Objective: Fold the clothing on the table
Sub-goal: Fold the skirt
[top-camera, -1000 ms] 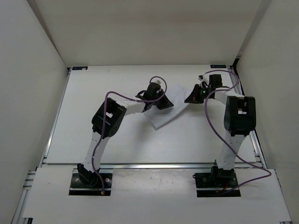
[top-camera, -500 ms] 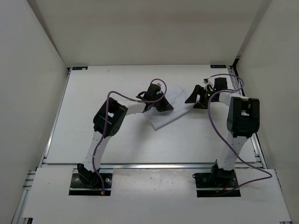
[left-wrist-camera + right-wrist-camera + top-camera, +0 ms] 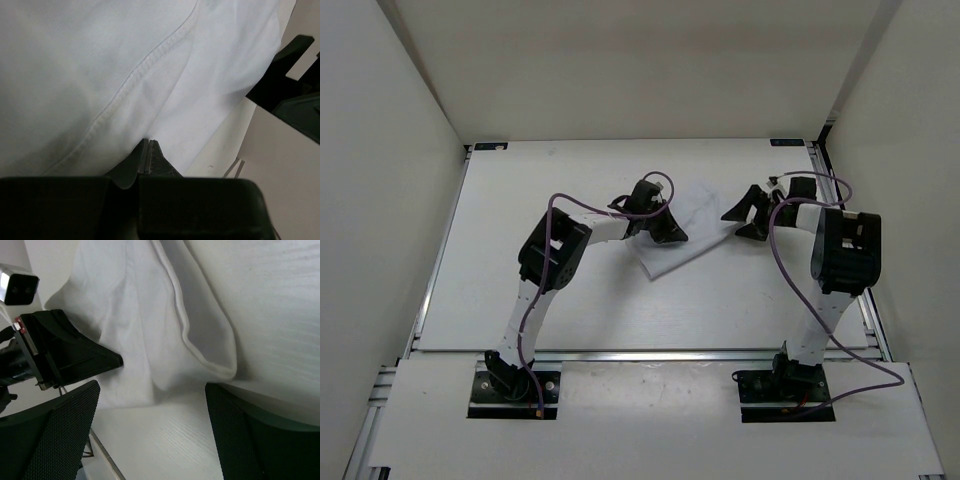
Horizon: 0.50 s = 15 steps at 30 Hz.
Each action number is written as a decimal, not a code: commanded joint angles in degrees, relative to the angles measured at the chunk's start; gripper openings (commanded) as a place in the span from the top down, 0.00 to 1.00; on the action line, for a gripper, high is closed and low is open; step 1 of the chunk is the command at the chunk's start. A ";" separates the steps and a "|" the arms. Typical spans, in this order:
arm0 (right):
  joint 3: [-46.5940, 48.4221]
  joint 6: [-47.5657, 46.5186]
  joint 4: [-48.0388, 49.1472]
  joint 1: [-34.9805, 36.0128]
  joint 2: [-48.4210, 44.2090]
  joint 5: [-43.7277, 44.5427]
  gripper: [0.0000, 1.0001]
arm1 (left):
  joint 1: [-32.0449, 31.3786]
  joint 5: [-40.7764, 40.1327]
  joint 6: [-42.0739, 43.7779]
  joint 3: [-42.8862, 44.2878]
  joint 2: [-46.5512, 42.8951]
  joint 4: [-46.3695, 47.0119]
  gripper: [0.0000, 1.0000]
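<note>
White fabric is shown spread on the tabletop (image 3: 570,300). The clothing (image 3: 695,238) is laid slantwise, its long axis running from a near corner on the left to a far end on the right.

Near the middle of the clothing, the left pincer (image 3: 668,228) is set down with its tips brought together and touching the cloth. A stitched seam (image 3: 140,75) is seen running away just ahead of them. Whether a pinch of cloth is caught between the tips cannot be told.

At the clothing's right edge, the right pincer (image 3: 745,212) is held low with its jaws wide apart and the clothing's right corner between their tips. A rolled hem (image 3: 200,355) of the clothing is seen in that opening, close to the jaws but not touched.

The coming move is judged to turn on this gap. The clothing lies to the left of the right pincer, its corner already between the jaws, so only a closing of them would be needed before the hem could be taken. The left pincer is the nearer of the two, being already in contact. The clothing's far end is touched by neither pincer.
</note>
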 commanded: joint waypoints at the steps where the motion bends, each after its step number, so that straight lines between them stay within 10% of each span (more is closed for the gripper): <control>1: 1.63 3.44 4.68 0.90 3.35 -1.36 0.09 | 0.24 2.19 3.23 0.59 -0.85 -6.80 1.00; 10: 11.91 6.26 6.70 0.64 12.14 -3.91 0.15 | 0.85 2.90 3.68 -2.13 -2.61 -6.98 1.00; 15: 12.97 5.64 6.71 0.19 13.28 -4.80 0.60 | 0.94 4.39 3.42 -1.08 -1.64 -7.07 1.00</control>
